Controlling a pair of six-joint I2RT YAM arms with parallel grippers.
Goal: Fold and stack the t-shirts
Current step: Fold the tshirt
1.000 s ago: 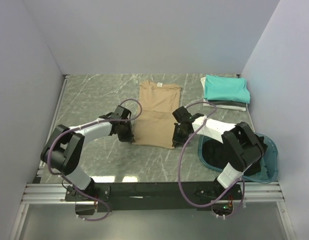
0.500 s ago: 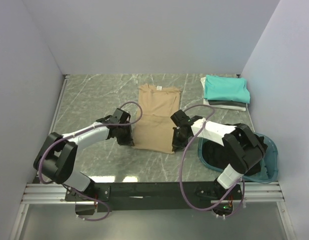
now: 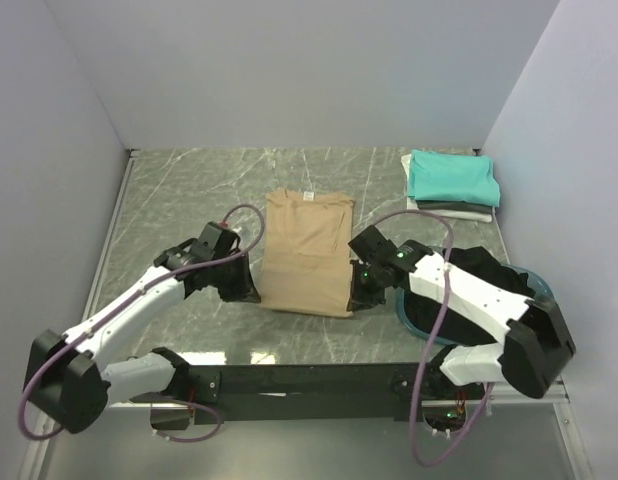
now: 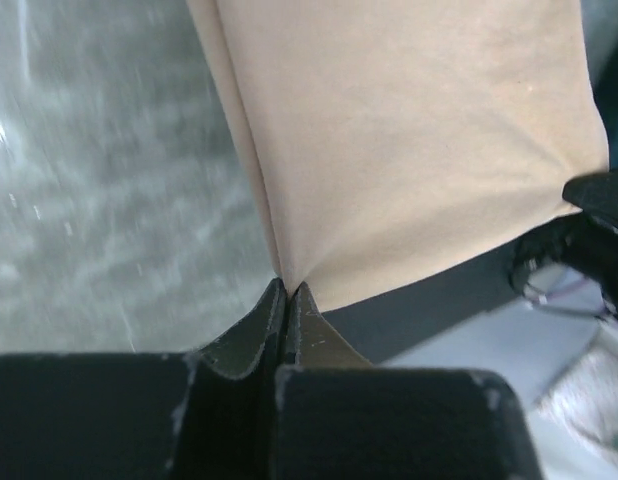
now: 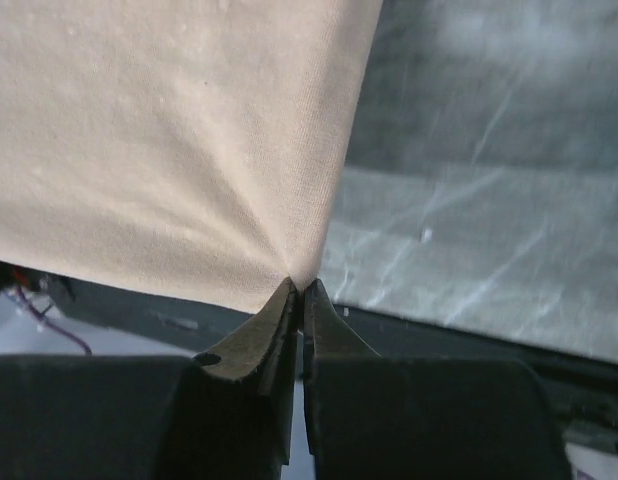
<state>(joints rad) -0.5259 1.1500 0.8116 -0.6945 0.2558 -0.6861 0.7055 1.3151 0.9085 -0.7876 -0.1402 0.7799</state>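
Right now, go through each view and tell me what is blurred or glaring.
Top view: sharp, evenly lit, white glare patches on the table at its near edge. Left wrist view: table smeared, tan shirt crisp. Right wrist view: shirt weave sharp, table beyond soft.

A boxed-in robot test cell, the kind found in a lab.
Plain pale walls [image 3: 289, 70] closed in a marbled green table [image 3: 179, 190] on three sides; along its near edge ran a bare metal rail [image 3: 99, 380] carrying the left arm [image 3: 139, 296] and right arm [image 3: 471, 290], each trailing a loose purple cable [image 3: 239, 208].
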